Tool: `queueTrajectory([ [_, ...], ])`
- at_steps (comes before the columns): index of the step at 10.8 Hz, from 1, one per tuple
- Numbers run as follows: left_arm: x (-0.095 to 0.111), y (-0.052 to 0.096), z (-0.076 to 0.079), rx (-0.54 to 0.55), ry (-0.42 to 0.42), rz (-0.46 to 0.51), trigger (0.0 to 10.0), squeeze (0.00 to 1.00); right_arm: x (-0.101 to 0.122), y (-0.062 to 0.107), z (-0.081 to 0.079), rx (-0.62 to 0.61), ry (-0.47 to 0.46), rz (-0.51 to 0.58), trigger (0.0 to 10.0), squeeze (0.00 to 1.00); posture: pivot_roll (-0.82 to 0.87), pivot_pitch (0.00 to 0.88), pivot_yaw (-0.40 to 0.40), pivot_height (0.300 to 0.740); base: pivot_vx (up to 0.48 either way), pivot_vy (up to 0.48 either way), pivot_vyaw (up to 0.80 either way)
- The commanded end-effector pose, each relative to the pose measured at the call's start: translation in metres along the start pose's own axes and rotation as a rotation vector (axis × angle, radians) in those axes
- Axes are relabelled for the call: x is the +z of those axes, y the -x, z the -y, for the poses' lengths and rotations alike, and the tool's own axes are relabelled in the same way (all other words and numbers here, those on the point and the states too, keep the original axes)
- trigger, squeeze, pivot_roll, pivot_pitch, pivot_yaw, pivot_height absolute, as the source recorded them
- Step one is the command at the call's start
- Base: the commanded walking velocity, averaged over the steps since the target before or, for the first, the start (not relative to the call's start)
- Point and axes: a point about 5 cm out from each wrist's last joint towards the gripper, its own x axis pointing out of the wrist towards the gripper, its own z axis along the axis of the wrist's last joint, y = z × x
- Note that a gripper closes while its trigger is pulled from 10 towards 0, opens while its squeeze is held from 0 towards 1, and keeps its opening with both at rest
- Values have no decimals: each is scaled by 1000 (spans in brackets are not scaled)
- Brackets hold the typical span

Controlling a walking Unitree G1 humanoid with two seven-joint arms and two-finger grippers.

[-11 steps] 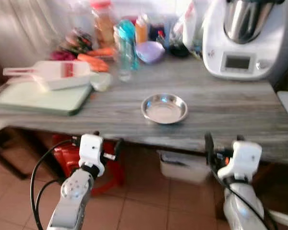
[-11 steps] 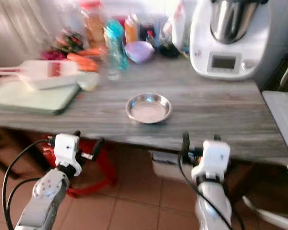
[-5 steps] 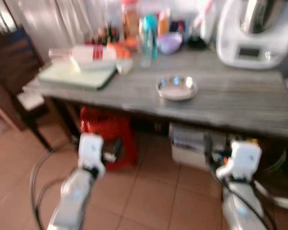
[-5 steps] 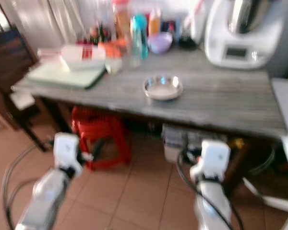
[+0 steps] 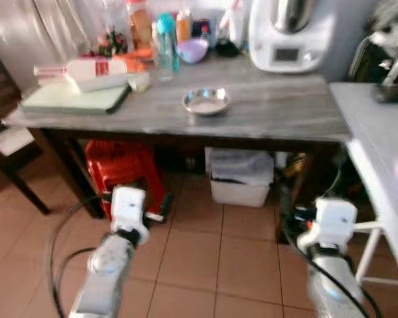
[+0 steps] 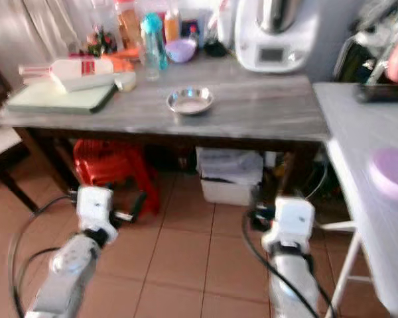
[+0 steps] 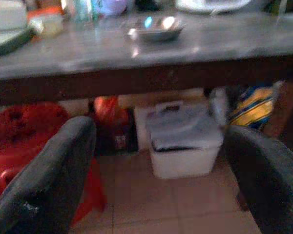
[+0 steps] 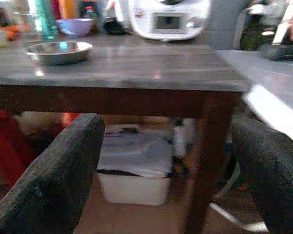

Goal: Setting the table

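Note:
A shallow steel bowl [image 5: 205, 101] sits near the middle of the grey wooden table [image 5: 278, 122], with a purple bowl [image 5: 192, 50] behind it among bottles. A pale purple dish [image 6: 391, 173] lies on the white table [image 5: 385, 156] at my right. Both arms are held low over the tiled floor, well short of the table. My left gripper [image 7: 158, 131] is open with nothing between its fingers, and the steel bowl [image 7: 154, 30] lies far ahead of it. My right gripper [image 8: 167, 126] is open and empty too, facing the table's right leg.
A white kitchen machine [image 5: 290, 33] stands at the table's back right. A cutting board [image 5: 73, 98] with a white slicer lies at the left. Under the table are a red stool [image 5: 123, 165] and a white lidded box [image 5: 242, 179]. A dark chair [image 5: 6, 146] is at far left.
The camera has drawn back and swung right, so the table looks smaller and farther. The white table at the right has come into view. Both grippers stay open and low.

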Motion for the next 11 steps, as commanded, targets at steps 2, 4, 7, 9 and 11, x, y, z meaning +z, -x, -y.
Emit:
queueTrajectory([
  [2,0,1,-6,-3,-3,1,10000,0,0,0,-4,4,-2,-10,10000,0,5,9,62,740,0,0,0],
  [4,3,0,-8,39,-31,48,10000,0,-1,1,-7,38,-46,-4,10000,0,4,9,62,740,0,0,0],
  [7,1,2,-14,64,66,71,10000,0,3,4,-7,49,-110,20,10000,0,4,10,63,740,0,0,0],
  [9,-1,6,-13,83,44,100,10000,0,6,5,-5,35,-76,47,10000,0,1,1,68,740,0,0,0],
  [11,-8,10,-15,88,29,94,10000,0,0,10,-5,46,-95,50,10000,0,4,0,67,740,0,0,0],
])
